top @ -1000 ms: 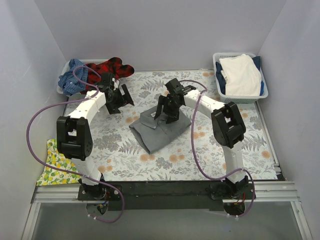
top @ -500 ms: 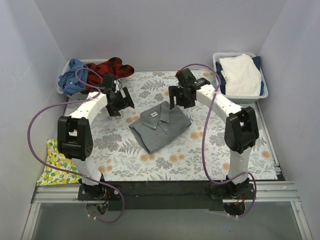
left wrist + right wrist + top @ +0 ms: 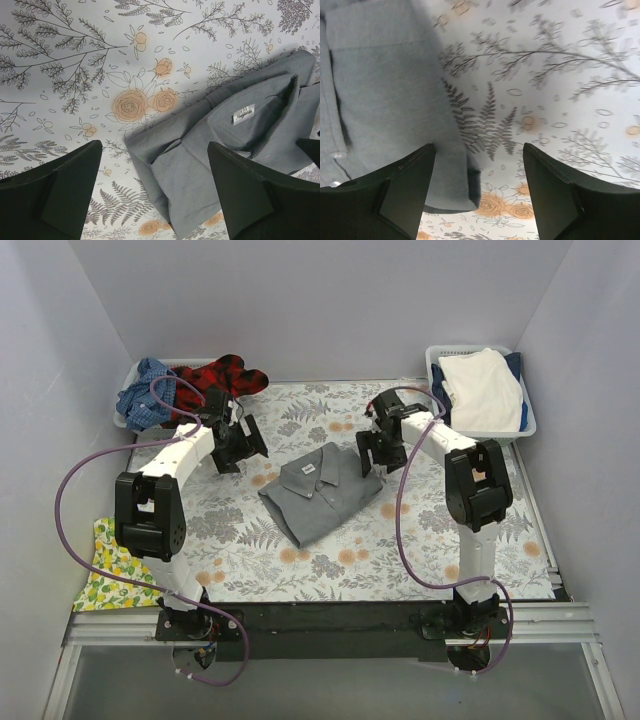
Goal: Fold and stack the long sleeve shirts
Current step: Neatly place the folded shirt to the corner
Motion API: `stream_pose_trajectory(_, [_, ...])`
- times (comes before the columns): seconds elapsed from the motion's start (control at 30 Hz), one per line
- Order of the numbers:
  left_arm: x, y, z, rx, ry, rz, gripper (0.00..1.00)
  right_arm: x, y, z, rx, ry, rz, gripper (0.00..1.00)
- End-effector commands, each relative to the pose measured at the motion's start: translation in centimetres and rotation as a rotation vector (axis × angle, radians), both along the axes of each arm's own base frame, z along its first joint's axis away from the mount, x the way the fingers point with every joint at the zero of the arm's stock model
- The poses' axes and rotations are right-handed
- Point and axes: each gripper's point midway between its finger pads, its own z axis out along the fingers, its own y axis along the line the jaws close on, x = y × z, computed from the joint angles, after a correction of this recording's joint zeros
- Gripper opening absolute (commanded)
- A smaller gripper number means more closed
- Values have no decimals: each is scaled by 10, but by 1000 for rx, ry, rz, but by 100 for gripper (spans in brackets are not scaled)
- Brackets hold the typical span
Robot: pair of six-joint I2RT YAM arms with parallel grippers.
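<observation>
A grey collared shirt lies folded in the middle of the fern-print cover, collar and white label facing up. My left gripper hovers open off the shirt's back left corner; in its wrist view the shirt fills the lower right under the gripper. My right gripper stands open over the shirt's right edge; its wrist view shows the folded edge under the left finger, gripper holding nothing. A red-black plaid shirt and a blue checked one lie heaped at the back left.
A light basket at the back right holds white and dark blue cloth. The plaid and checked shirts spill from a basket at the back left. A yellow lemon-print cloth hangs at the table's left edge. Walls close three sides.
My right gripper rose off the grey shirt, swung toward the back right, then came back down beside the shirt's right edge. The left arm barely moved. The shirt stayed put.
</observation>
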Motion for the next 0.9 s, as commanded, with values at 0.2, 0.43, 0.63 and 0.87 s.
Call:
stream_pose_trajectory(0.2, [7, 0, 29, 9, -77, -9, 88, -36, 37, -21, 228, 130, 115, 68])
stream_pose_trajectory(0.43, [9, 1, 27, 12, -70, -10, 88, -51, 27, -28, 210, 172, 63, 1])
stream_pose_trajectory(0.63, [8, -1, 24, 3, -61, -17, 88, -75, -32, -28, 100, 178, -73, 1])
stream_pose_trajectory(0.87, [7, -5, 20, -13, -49, -28, 88, -84, -143, -19, -148, 146, -273, 1])
